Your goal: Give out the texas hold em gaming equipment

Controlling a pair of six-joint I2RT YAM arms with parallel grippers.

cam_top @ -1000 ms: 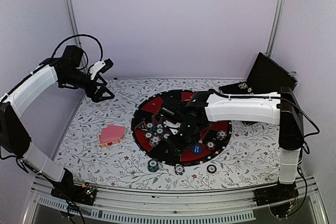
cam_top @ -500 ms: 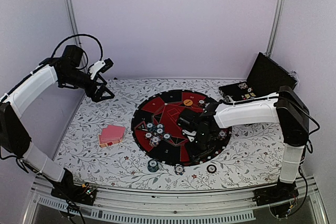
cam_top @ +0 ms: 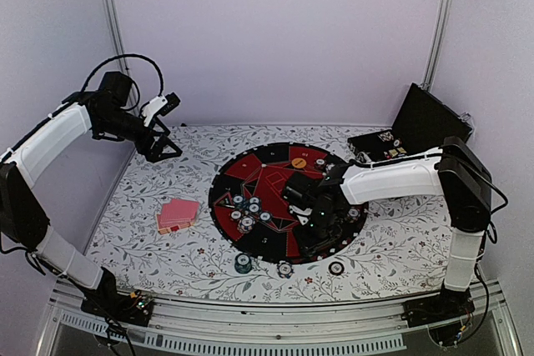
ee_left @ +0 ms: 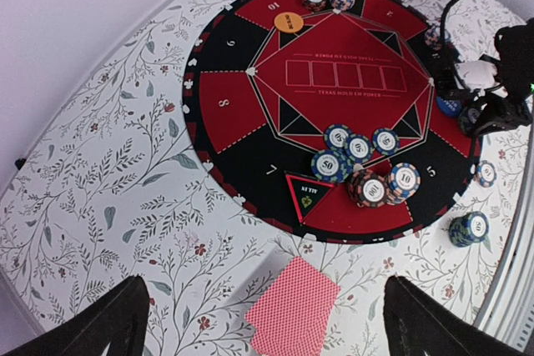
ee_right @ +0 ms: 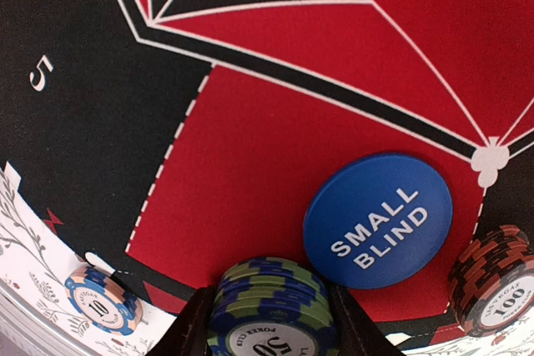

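Observation:
My right gripper (ee_right: 271,316) is shut on a stack of green-and-blue poker chips (ee_right: 271,293), low over a red sector of the round mat (cam_top: 250,168). A blue "SMALL BLIND" disc (ee_right: 378,219) lies just beside the stack. A dark red chip stack (ee_right: 496,281) stands to its right. In the top view this gripper (cam_top: 321,216) hangs over the mat's front right. More chips (ee_left: 360,166) cluster on the mat's front left, and an orange disc (ee_left: 289,21) lies at its back. My left gripper (cam_top: 163,144) is open, high over the back left, looking down on the pink-backed cards (ee_left: 292,306).
A black hinged case (cam_top: 421,118) stands open at the back right. Loose chips (cam_top: 243,263) lie on the flowered cloth in front of the mat, with others (cam_top: 336,268) further right. The card pile (cam_top: 177,215) sits left of the mat. A 10 chip (ee_right: 100,299) lies by the mat's rim.
The right arm swung from the mat's middle to its front right sector with the chip stack, then stayed nearly still. The left arm has not moved.

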